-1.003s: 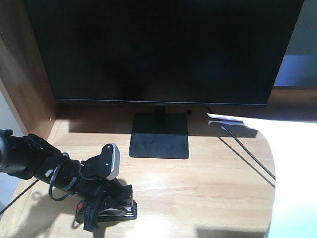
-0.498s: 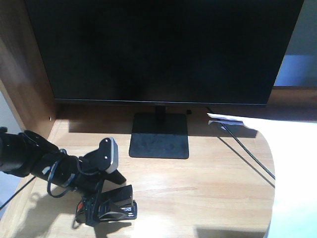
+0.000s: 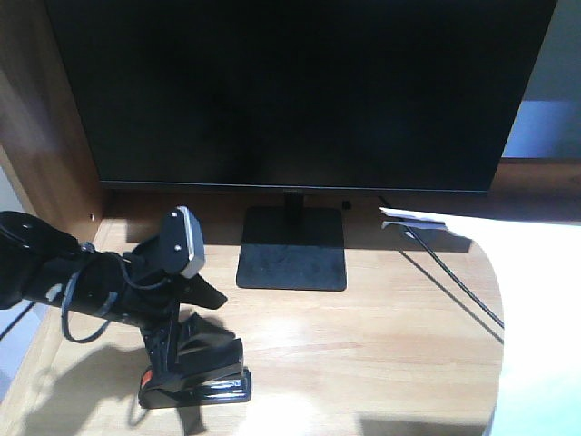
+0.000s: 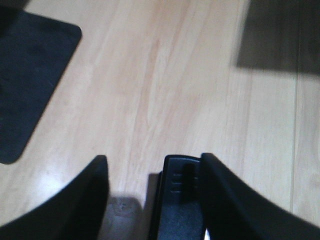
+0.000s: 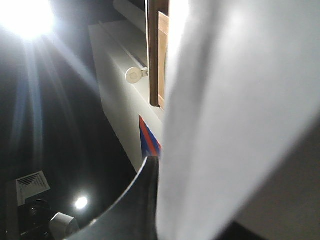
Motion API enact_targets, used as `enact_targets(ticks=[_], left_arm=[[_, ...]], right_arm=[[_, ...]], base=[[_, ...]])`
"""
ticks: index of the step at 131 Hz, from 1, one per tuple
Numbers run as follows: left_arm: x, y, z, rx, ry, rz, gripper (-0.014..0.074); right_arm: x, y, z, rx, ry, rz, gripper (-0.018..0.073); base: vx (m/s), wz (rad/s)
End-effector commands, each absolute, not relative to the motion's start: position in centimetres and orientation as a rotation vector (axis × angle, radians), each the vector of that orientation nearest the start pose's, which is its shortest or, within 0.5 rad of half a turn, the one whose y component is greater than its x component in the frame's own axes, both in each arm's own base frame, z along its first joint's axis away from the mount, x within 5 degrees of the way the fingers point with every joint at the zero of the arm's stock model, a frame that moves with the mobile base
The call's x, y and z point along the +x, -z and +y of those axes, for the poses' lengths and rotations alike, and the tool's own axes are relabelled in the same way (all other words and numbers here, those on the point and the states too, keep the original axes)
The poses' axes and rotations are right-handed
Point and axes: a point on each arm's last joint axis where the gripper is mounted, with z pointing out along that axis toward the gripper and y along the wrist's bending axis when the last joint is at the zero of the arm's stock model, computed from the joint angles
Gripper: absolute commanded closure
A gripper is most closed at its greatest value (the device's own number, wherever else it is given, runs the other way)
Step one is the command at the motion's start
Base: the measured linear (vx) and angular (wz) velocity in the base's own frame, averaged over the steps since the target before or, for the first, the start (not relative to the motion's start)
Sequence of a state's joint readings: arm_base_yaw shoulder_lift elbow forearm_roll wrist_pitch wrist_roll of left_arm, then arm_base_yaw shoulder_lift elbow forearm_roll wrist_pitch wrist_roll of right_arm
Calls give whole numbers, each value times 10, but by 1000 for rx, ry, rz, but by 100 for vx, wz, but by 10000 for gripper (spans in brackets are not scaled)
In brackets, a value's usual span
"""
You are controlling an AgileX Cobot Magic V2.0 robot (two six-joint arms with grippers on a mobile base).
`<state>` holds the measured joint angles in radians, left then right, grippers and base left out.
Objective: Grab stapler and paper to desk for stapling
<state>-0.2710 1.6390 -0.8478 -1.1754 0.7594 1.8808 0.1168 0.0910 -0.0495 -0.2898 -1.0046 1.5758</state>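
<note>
stapler (image 3: 195, 380) already sits on the desk (image 3: 390, 336), between the left fingers (image 4: 95, 200), which are spread apart — that half looks done. paper (image 5: 235, 100) is not down yet — right fingers (image 5: 137, 200) look clamped on it, held aloft.

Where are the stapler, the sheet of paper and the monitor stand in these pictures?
stapler (image 3: 213, 368): front view, on its black body.
paper (image 5: 235, 125): right wrist view, on the white face of the sheet.
monitor stand (image 3: 292, 259): front view, on its flat base plate.
</note>
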Motion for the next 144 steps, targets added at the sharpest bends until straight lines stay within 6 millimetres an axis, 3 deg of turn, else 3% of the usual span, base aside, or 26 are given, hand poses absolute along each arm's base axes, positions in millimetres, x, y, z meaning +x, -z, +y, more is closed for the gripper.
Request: enact_targets(ticks=[1,43,74,115,144], left_arm=[[269,-225,-137,1394,639,1838,333],[263,-233,-135,1467,596,1797,603],[262,-231,-135,1488,611,1790,605],[268,-199,-141,1523,734,1870,604],[270,-189,-142,1525,755,1900,603]], right_arm=[[12,-305,23,127,-1552,593,565],[12,-305,23,127,-1552,593,565],[12,-305,23,127,-1552,593,565],[12,-305,23,127,-1552,593,565],[12,-305,23,127,-1552,593,565]], base=[[0,0],[0,0],[0,0],[0,0],[0,0]])
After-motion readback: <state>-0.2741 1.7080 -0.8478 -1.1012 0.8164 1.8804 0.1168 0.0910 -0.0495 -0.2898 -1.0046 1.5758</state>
